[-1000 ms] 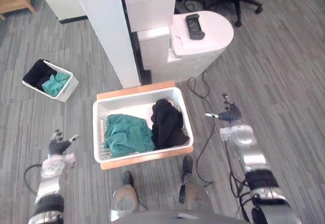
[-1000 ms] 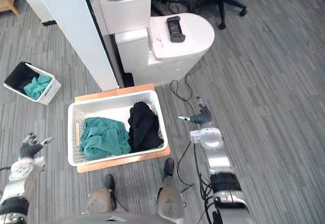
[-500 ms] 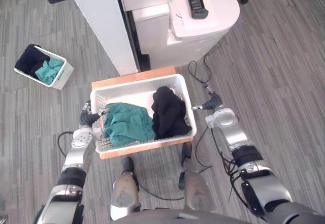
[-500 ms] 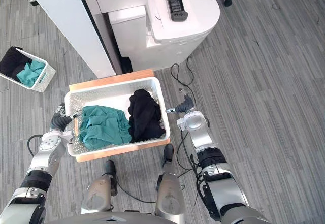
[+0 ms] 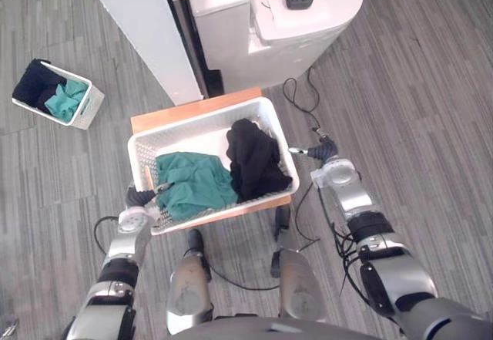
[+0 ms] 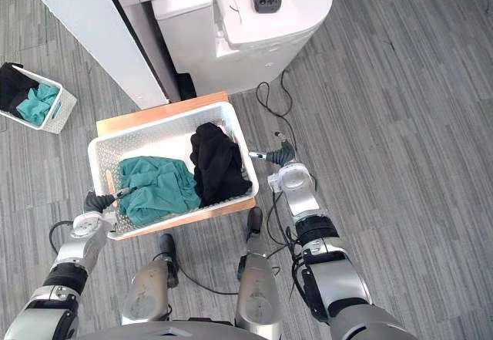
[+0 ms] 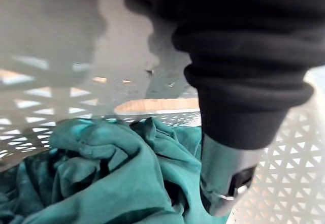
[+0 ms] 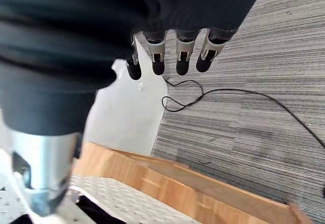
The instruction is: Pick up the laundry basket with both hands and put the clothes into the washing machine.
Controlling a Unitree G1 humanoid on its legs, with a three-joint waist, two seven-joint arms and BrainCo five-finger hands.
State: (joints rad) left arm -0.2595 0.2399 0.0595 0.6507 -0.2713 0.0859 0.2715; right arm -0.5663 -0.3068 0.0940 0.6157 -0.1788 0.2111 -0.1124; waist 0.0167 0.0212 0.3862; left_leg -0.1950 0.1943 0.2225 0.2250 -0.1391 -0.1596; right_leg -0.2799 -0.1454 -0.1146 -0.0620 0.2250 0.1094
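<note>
Mid-frame, the white perforated plastic laundry basket (image 6: 166,135) is flanked for a two-sided lift: right robot hand (image 6: 283,155) straight-fingered, empty, beside its rim; left robot hand (image 6: 95,202) at its corner, grip impossible to tell

- Bright, even indoor light covers the grey floor (image 5: 416,85).
- The toilet (image 5: 308,24) top shines pale white.
- Up close, the laundry basket (image 7: 45,46) wall lies shaded.

small white bin (image 5: 87,109), wooden board (image 5: 192,106), grey floor (image 5: 416,85)
</note>
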